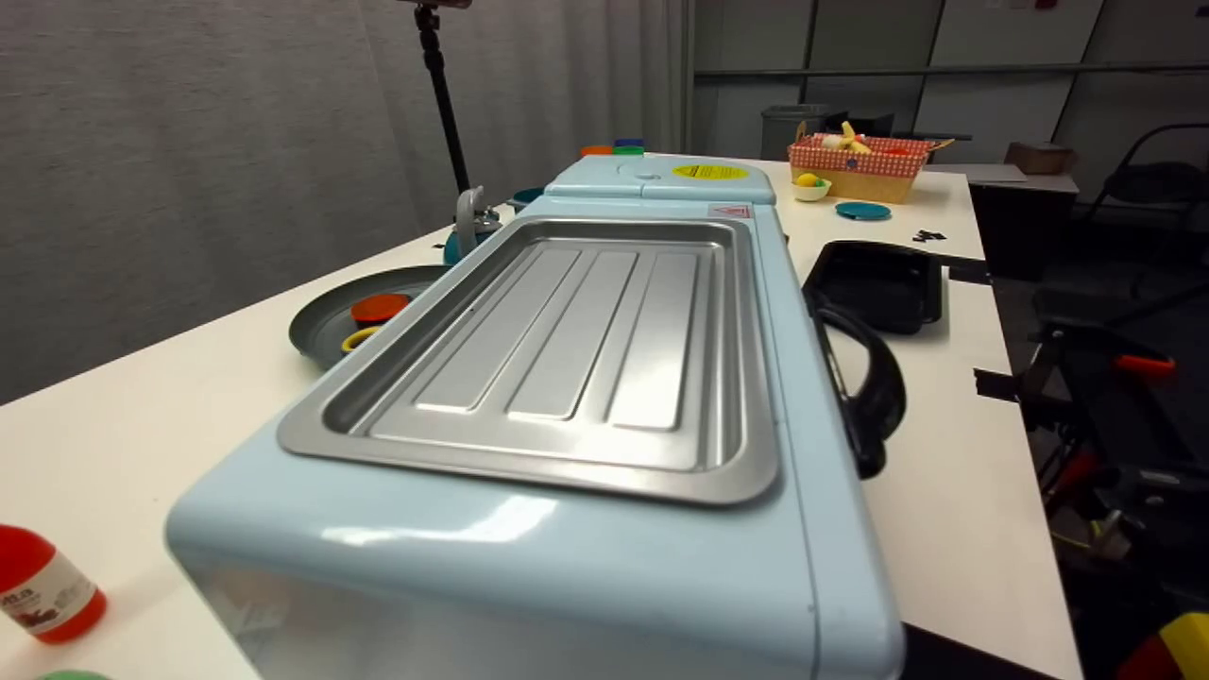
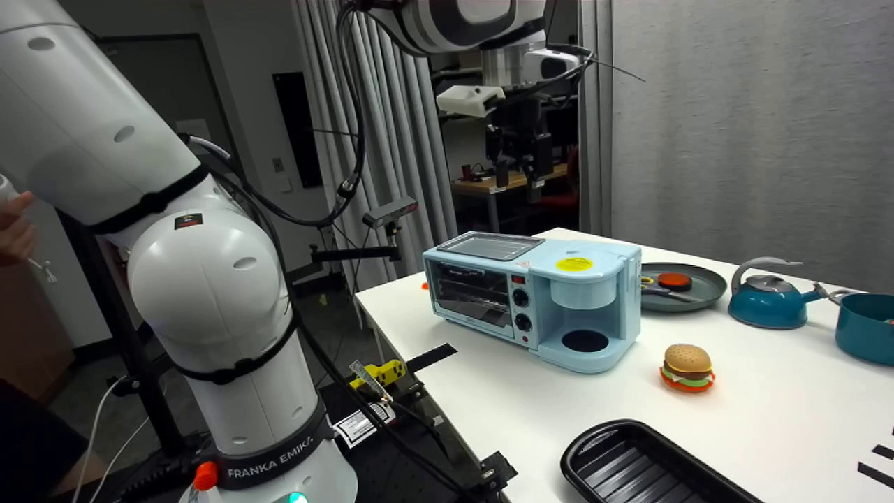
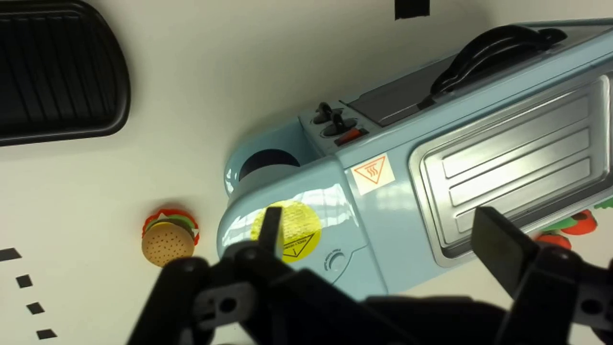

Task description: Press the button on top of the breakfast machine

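White bench carries the breakfast machine, and high above this machine the jaws hang spread apart, with nothing held between them. The machine looks to me heavy, stiff and somewhat slippery on its glossy shell, so a press should need no hold, only gentle pushing straight down, perhaps at the small round mark beside the yellow sticker, if this is the button. Near the machine is the toy hamburger, just behind the machine lies the pan, and open bench lies between its oven door and the bench edge.
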